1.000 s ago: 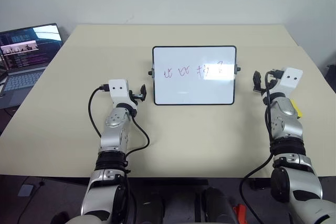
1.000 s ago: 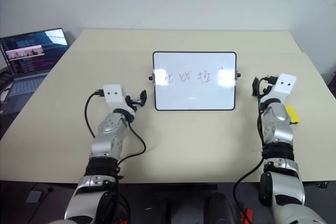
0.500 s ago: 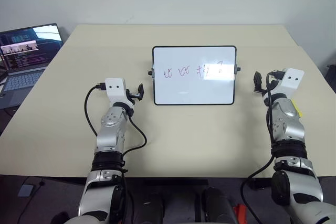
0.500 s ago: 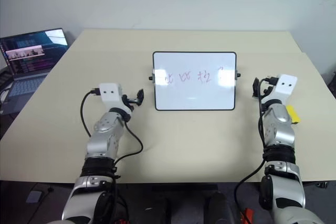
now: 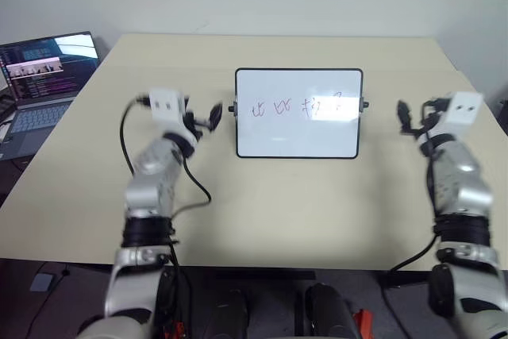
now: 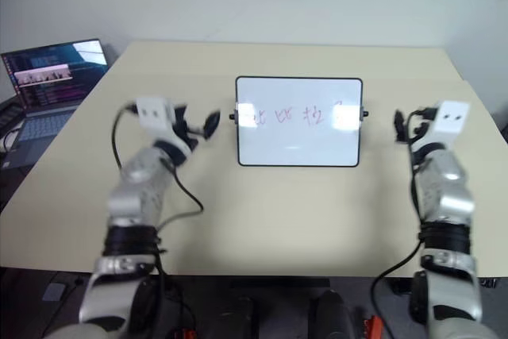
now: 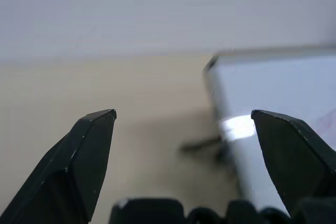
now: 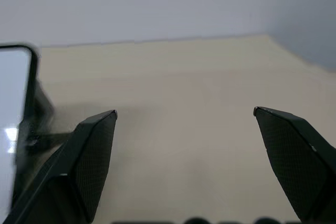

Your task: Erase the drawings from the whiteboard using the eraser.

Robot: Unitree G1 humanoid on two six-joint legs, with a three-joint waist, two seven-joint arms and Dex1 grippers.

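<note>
The whiteboard (image 5: 299,136) stands upright mid-table, black-framed, with a row of reddish-purple drawings (image 5: 295,107) across its upper half beside a glare patch. My left gripper (image 5: 211,117) hovers open just left of the board's left edge, pointing toward it; the left wrist view shows its fingers (image 7: 86,150) wide apart with the board's corner (image 7: 273,93) between and beyond them. To the right of the board my right gripper (image 5: 408,112) is raised and open, with nothing between its fingers (image 8: 89,150); the board's edge (image 8: 13,87) shows beside them. The eraser is hidden.
An open laptop (image 5: 41,77) with a lit screen sits off the table's far left corner. The beige table (image 5: 278,204) stretches bare between the board and the near edge. A black cable (image 5: 190,188) loops off my left forearm.
Both arms have lifted off the table. The left gripper rose and turned toward the board's left edge. The right gripper rose, and the yellow eraser beside it is now covered.
</note>
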